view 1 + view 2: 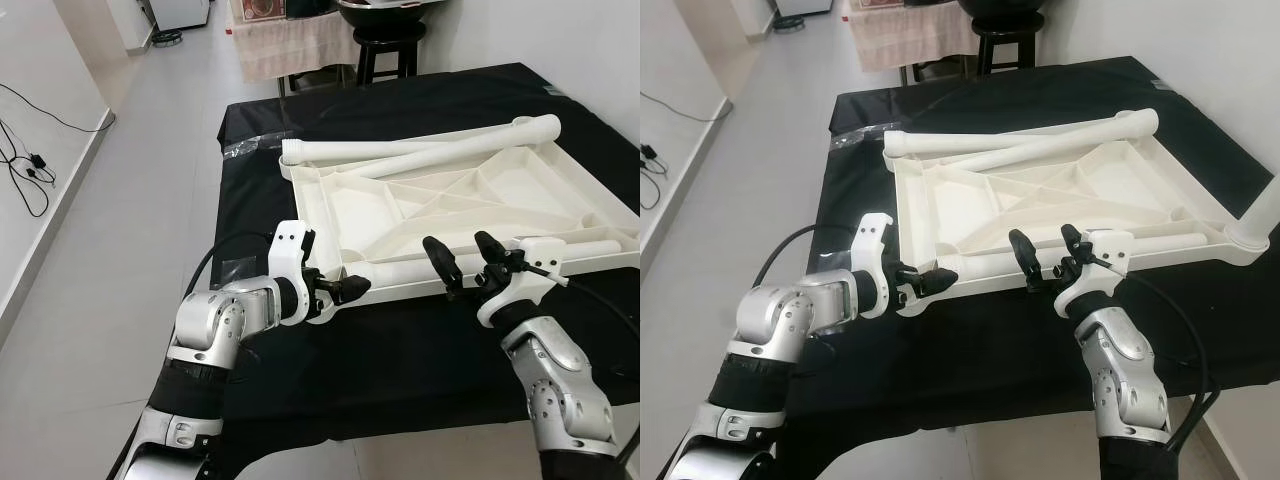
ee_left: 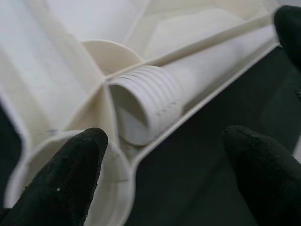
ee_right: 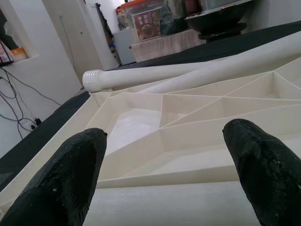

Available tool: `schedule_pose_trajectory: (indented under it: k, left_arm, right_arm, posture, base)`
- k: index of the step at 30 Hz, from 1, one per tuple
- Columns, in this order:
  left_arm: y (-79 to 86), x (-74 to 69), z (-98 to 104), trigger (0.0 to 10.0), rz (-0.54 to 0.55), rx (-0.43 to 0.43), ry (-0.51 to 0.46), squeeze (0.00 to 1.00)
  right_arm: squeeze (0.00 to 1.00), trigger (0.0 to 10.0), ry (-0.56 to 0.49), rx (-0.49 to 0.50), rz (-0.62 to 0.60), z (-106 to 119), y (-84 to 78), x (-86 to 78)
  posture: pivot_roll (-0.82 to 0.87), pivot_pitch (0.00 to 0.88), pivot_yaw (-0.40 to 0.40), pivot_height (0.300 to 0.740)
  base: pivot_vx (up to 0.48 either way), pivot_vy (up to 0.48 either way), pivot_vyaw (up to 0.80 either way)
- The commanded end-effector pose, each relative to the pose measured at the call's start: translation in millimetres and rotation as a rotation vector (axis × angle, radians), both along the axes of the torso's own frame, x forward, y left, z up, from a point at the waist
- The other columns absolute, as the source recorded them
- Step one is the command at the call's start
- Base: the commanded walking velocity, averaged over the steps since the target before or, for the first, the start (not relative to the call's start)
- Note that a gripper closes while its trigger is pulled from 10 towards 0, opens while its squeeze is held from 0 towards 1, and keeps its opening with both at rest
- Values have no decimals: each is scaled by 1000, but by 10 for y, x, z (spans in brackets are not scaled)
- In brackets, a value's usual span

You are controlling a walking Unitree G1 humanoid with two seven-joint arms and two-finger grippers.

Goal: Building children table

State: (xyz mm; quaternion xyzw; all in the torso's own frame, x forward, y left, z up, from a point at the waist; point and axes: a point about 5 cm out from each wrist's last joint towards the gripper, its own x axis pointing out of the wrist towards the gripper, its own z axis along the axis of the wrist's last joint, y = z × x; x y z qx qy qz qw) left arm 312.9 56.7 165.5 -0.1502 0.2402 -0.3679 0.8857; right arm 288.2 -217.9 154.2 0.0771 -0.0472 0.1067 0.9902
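The upside-down tabletop (image 1: 470,195) lies on the bench's right side, both grippers, left (image 1: 338,290) and right (image 1: 467,258), wide open at its near edge, and a leg (image 2: 155,101) could go in crooked if pushed sideways.

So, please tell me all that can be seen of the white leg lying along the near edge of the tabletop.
The near leg is a white plastic tube, smooth, with a ribbed, threaded open end. It lies flat inside the upturned white tabletop, along its near rim, the threaded end toward the corner socket on the robot's left. The left gripper is at that corner and the right gripper above the leg, both with jaws open.
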Motion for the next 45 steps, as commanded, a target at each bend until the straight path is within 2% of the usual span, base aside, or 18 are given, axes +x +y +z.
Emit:
schedule_pose_trajectory:
  k: [1, 7, 13, 26, 31, 38, 40, 42, 44, 45]
  left_arm:
    - [-49, -47, -53, 10000, -47, -17, 35, 0]
    - [-127, -52, -7, 10000, -89, -33, 50, 0]
    - [-130, -41, -16, 10000, -91, -33, 57, 0]
    - [-78, 84, -45, 10000, -63, -45, 76, 0]
    - [-88, 197, -3, 10000, -58, -59, 64, 0]
    - [-106, 233, 9, 10000, -60, -68, 69, 0]
    - [-129, 261, 14, 10000, -65, -100, 100, 0]
    - [-199, 293, -7, 10000, -82, -149, 187, 0]
    - [-199, 293, -7, 10000, -82, -149, 187, 0]
    - [-232, 304, -20, 10000, -89, -163, 221, 0]
  right_arm:
    - [0, 10000, 18, -14, 5, -48, 22, -13]
    - [0, 10000, 20, -17, 8, -53, 31, -16]
    - [0, 10000, 20, -17, 8, -54, 35, -20]
    - [0, 10000, 23, -16, 8, -61, 51, -40]
    - [0, 10000, 25, -18, 2, -60, 44, -72]
    - [0, 10000, 26, -19, 2, -59, 45, -85]
    - [0, 10000, 27, -19, 2, -60, 49, -97]
    - [0, 10000, 31, -23, 1, -64, 55, -117]
    - [0, 10000, 31, -23, 1, -64, 55, -117]
    - [0, 10000, 32, -24, 0, -64, 56, -124]
  posture:
    - [-90, 62, 61, 740]
    - [-93, 62, 64, 740]
    - [-96, 63, 66, 740]
    - [-100, 76, 69, 740]
    - [-110, 91, 72, 740]
    - [-113, 97, 72, 740]
    - [-121, 108, 76, 740]
    - [-125, 113, 80, 740]
    - [-125, 113, 80, 740]
    - [-128, 115, 82, 740]
  base:
    - [0, 0, 0]
    - [0, 0, 0]
    - [0, 0, 0]
    - [0, 0, 0]
    - [0, 0, 0]
    - [0, 0, 0]
    - [0, 0, 0]
    - [0, 0, 0]
    - [0, 0, 0]
    - [0, 0, 0]
